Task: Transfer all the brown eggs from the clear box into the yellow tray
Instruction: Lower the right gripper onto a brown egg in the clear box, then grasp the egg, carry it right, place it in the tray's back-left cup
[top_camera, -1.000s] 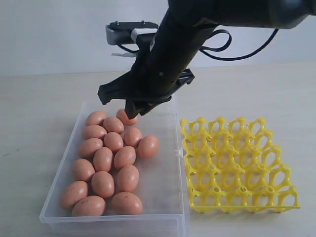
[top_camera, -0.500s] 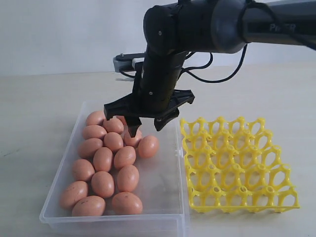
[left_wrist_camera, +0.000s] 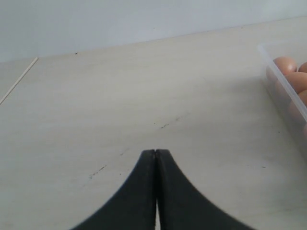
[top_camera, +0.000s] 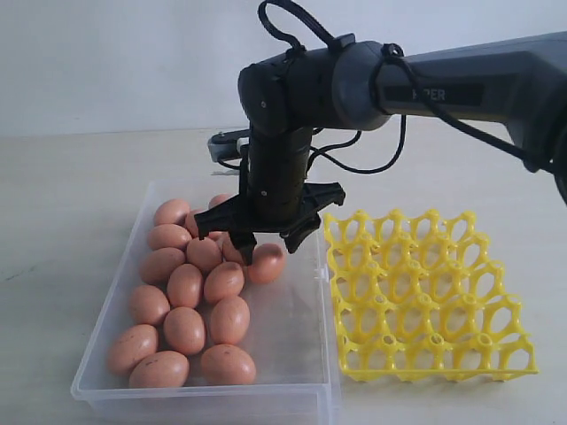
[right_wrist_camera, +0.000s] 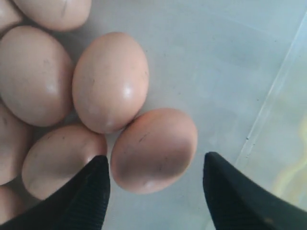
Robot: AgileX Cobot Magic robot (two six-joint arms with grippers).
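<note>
- The egg I am after point(top_camera: 266, 263) lies in the clear box point(top_camera: 306, 305), at the edge of the cluster on the side nearest the yellow tray point(top_camera: 425, 292). It touches two neighbours on one side and has bare box floor on the other.
- I judge it light, with a smooth, hard shell that is brittle. It will likely slip or roll if I pinch it off-centre, and crack if I squeeze hard.
- The best hold looks to be across its narrow waist, with pads on opposite flanks and only a gentle close.
- My right claw point(top_camera: 268, 250) is spread apart and straddles this egg, tips low on either side. I see no contact yet. One tip comes down close to a neighbouring egg, so there is a risk of nudging it.
- The other brown eggs point(top_camera: 185, 285) sit packed together along the left side of the box.
- The tray stands just beside the box, and I see no egg in its cups.
- My left claw point(left_wrist_camera: 156, 158) is pressed together on nothing, over the table point(left_wrist_camera: 96, 105) outside the box.
</note>
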